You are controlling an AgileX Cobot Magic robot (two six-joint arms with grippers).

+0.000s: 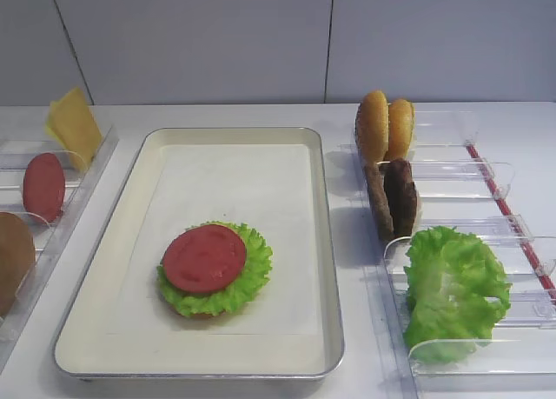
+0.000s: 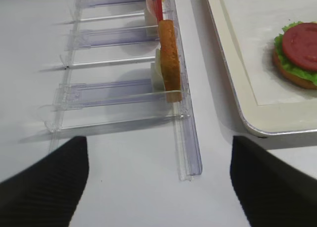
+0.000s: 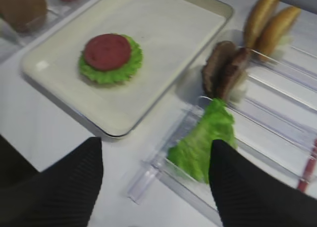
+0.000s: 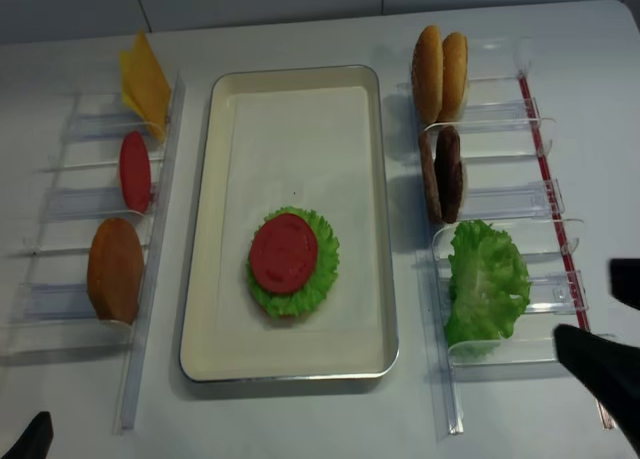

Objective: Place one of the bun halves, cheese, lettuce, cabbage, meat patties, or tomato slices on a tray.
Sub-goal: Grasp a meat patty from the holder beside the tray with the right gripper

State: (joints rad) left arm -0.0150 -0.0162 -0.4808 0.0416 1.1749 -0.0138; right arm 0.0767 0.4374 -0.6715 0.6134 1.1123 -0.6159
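Over the table's front right corner the right gripper (image 3: pixel 156 182) is held w/ jaws partly open, nothing gripped — lettuce (image 3: pixel 203 140) seen betw. the fingers. The left gripper (image 2: pixel 158 182) is spread, empty. On the tray (image 1: pixel 326 242) a tomato slice (image 1: pixel 204 258) is stacked on a leaf and bun; meat patties (image 1: pixel 395 197) are racked upright, right side.

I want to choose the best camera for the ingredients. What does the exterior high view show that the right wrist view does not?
Of the two, only the exterior high view shows the cheese. Of the two, only the right wrist view shows the partly open right end effector, hovering near the lettuce. Both show the tray with its tomato-topped stack, the meat patties and two bun halves.
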